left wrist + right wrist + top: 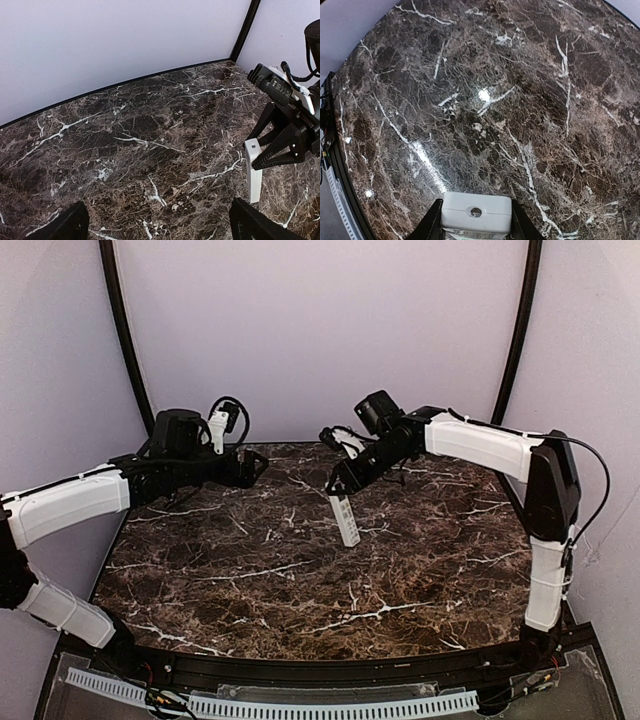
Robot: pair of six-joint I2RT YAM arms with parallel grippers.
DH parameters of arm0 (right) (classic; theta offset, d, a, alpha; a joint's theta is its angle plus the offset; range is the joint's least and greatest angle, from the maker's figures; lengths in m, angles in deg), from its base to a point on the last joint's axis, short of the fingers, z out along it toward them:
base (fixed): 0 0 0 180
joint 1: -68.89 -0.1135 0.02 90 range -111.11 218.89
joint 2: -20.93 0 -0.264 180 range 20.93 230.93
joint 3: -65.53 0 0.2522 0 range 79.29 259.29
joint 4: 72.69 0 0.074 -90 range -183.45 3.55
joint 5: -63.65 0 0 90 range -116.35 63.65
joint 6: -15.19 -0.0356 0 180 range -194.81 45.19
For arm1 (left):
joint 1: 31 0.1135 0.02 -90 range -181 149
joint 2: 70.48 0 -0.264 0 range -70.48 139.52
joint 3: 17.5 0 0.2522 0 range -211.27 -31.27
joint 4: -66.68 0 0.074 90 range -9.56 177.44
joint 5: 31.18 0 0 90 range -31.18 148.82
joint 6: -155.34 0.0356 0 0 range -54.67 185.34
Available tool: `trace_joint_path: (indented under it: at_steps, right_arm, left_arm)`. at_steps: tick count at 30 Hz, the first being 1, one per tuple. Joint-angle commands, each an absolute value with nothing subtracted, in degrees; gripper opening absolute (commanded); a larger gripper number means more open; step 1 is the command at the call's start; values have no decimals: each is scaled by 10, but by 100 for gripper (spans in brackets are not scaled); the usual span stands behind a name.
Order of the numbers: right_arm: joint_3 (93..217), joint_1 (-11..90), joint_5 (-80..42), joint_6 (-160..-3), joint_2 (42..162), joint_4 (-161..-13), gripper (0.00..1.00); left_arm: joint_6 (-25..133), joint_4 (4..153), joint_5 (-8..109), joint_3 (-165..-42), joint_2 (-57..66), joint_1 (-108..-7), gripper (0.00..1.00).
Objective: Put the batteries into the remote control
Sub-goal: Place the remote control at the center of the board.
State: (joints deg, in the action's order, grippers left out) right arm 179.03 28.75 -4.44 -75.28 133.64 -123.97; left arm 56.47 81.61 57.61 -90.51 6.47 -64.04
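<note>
Work surface: dark brown marble-pattern table with white veining, straight at the far edge, glossy, with light spots reflected in the right wrist view. Enclosure: plain pale lilac walls behind and to both sides; two black curved poles rise from the back corners of the table. A white ribbed strip runs along the near edge between the arm bases. Left gripper: at the back left of the table, above the surface, pointing toward the centre. Its jaws are spread wide; in its own wrist view the two dark fingertips sit at opposite lower corners with only bare marble between them. It grasps nothing and touches nothing. Right gripper: at back centre, reached in from the right, angled downward. Its jaws are partly closed and clamped on the upper end of the remote control. From the right wrist view the white end face of the remote sits squarely between the two black fingers, contact on both sides. The remote is a slim white bar hanging from that grip, tilted, lower end toward the near side of the table; grey buttons are visible on its face from above. From the left wrist view the lower end is very close to the marble; cannot tell whether it touches. The two grippers are well apart.
</note>
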Motion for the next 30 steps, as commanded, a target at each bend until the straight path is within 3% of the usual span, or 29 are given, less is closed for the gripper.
trace_joint_path:
  at_steps: [1, 21, 30]
  right_arm:
    - [1846, 275, -81, -734, 1386, -1320, 1]
    - [1988, 257, -149, -745, 1574, -1370, 1]
    - [2023, 244, -198, -761, 1626, -1369, 5]
  left_arm:
    - [551, 827, 597, -884, 59, -636, 98]
    - [563, 789, 568, -852, 71, -635, 99]
    - [549, 869, 623, -892, 118, -630, 99]
